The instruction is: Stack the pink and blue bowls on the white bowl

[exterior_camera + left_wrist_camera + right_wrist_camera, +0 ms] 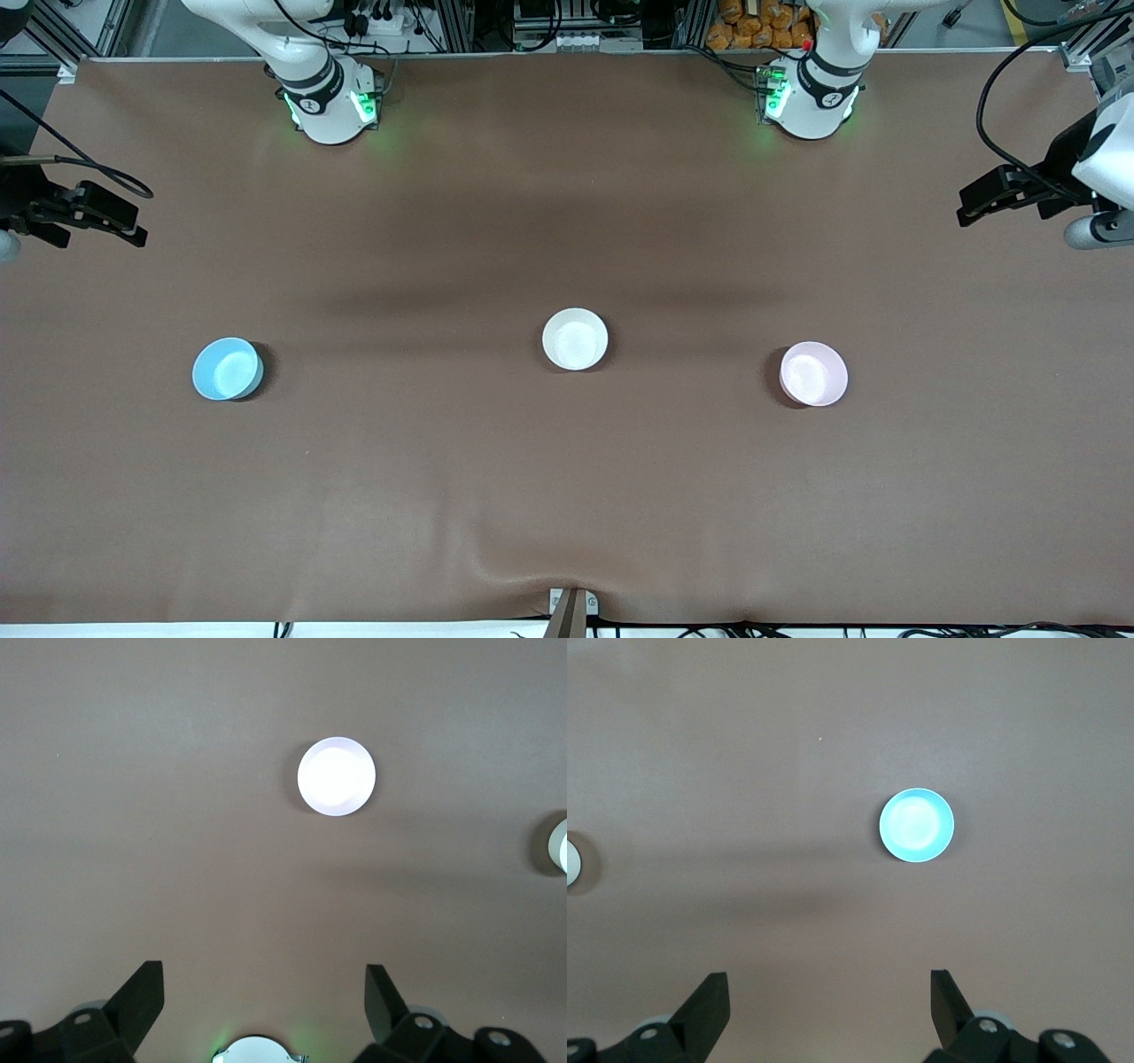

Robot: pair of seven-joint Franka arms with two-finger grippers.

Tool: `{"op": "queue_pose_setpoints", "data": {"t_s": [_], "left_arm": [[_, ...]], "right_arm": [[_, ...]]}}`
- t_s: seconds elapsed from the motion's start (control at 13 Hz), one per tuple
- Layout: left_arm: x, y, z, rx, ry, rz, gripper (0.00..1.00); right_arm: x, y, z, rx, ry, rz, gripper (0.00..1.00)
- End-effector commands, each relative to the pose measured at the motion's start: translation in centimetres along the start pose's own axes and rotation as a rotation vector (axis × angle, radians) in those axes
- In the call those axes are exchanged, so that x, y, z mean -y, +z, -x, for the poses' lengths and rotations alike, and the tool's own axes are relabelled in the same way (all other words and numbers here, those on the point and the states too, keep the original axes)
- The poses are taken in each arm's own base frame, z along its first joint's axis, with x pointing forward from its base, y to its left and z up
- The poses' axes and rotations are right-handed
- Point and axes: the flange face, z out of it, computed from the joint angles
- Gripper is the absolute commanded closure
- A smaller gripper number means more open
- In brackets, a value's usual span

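Three small bowls stand apart in a row on the brown table. The light blue bowl (pixel 228 369) is toward the right arm's end, the off-white bowl (pixel 575 338) in the middle, the pale pink bowl (pixel 813 373) toward the left arm's end. My left gripper (pixel 967 213) is open and empty, high over the table's left-arm end; its wrist view shows the pink bowl (pixel 337 776) and the white bowl's edge (pixel 559 846). My right gripper (pixel 137 235) is open and empty, high over the right-arm end; its wrist view shows the blue bowl (pixel 916 825) and the white bowl's edge (pixel 574 862).
The two arm bases (pixel 330 102) (pixel 811 102) stand at the table's back edge. A small bracket (pixel 571 607) sits at the table's edge nearest the front camera. Cables hang at both ends of the table.
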Motion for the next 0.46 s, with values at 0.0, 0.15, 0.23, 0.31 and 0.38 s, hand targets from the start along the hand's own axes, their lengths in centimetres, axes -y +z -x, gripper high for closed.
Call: {"op": "queue_pose_setpoints", "data": {"t_s": [0.0,0.15,0.23,0.31,0.38], "left_arm": [[0.07,0.12,0.45,0.015,0.013,-0.003,0.00],[0.16,0.45,0.80,0.015,0.013,-0.005,0.00],[0.16,0.50,0.83,0.015,0.013,-0.005,0.00],[0.16,0.50,0.88,0.015,0.013,-0.005,0.00],[0.19,0.25,1.18,0.010,0.013,-0.005,0.00]], "right_arm": [[0.42,-0.15,0.07,-0.002,0.008,-0.010,0.00],[0.50,-0.11,0.12,0.002,0.005,-0.010,0.00],[0.42,-0.04,0.13,0.004,0.007,-0.010,0.00],[0.42,-0.02,0.16,0.007,0.008,-0.010,0.00],[0.42,-0.02,0.16,0.007,0.008,-0.010,0.00]]}}
